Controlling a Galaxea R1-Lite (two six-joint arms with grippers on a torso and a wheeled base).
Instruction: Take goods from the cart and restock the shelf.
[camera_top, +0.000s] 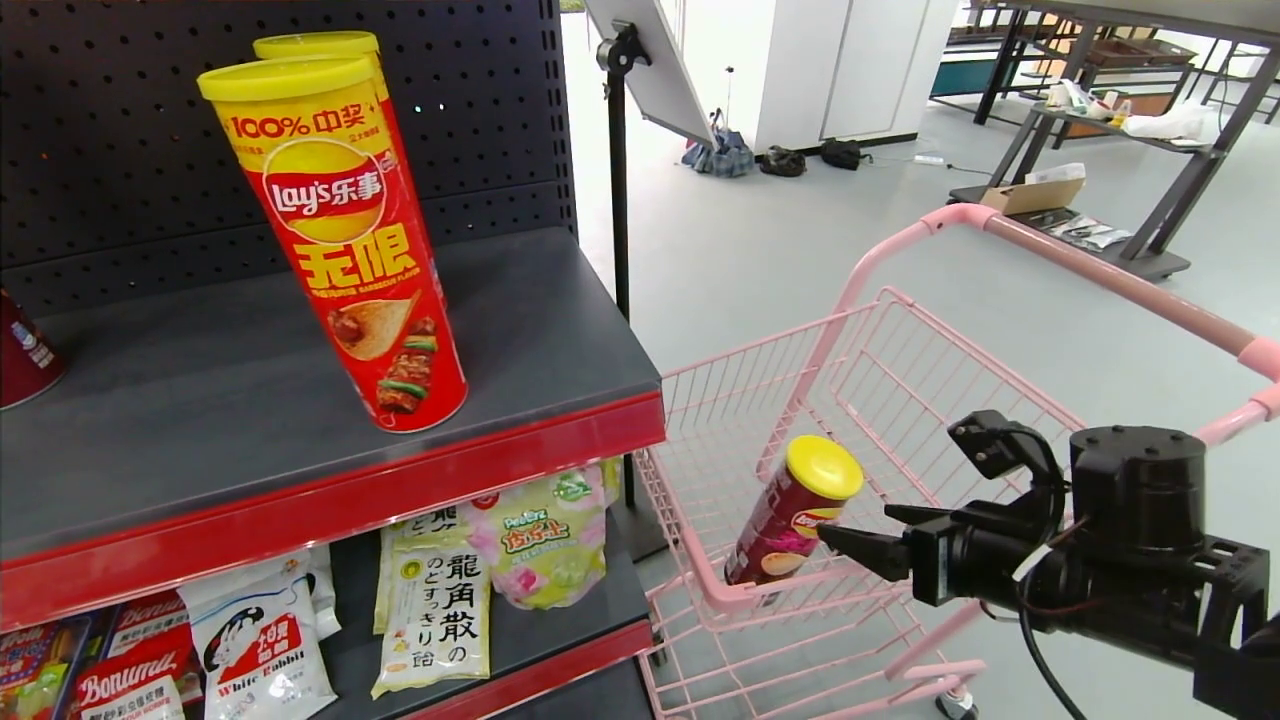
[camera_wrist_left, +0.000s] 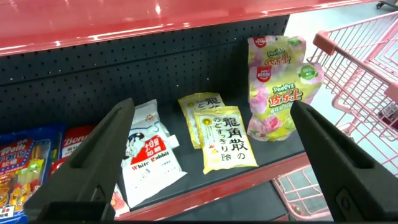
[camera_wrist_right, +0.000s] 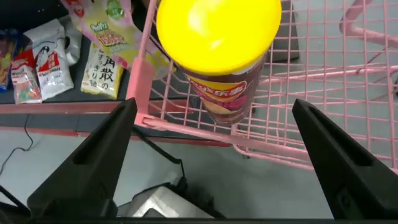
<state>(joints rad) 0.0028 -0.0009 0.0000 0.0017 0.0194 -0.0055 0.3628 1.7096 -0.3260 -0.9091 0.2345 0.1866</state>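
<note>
Pink wire cart (camera_top: 1100, 275) holds a yellow-lidded maroon chip can (camera_top: 795, 510), leaning in its shelf-side corner. The right gripper (camera_top: 860, 525) hangs just beside the can, spread wide and empty; its wrist view looks down on the lid. Past the cart, the left gripper (camera_wrist_left: 212, 104), also spread, faces printed snack bags (camera_wrist_left: 227, 146). Above these, two red cans (camera_top: 345, 250) stand near the shelf (camera_top: 200, 400) edge, bare board alongside.

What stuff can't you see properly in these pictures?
- Back can, head view: the front can hides all but its lid.
- Red thing on the top shelf, head view: cut off by the picture's edge, so I can't tell what it is.
- Cart can, head view: its bottom sits behind the cart wires.
- Blue packet, left wrist view: partly covered by the left pincer.
</note>
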